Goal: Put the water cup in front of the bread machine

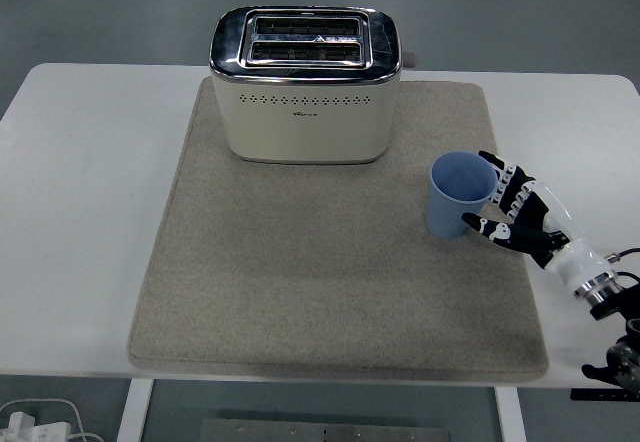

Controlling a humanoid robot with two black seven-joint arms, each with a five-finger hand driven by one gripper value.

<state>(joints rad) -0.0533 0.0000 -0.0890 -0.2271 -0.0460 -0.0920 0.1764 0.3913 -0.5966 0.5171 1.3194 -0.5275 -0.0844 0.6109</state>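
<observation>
One hand [515,212] beside one cup [458,193]

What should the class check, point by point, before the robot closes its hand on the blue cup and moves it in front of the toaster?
1. Blue cup upright on the mat: ok.
2. Right hand beside the cup, fingers spread: ok.
3. Fingers closed around the cup: not ok, no grasp yet.
4. Mat area in front of the toaster free of objects: ok.
5. Cup empty: cannot tell; only part of its inside shows.
6. Left hand out of the way: ok, not in view.
</observation>
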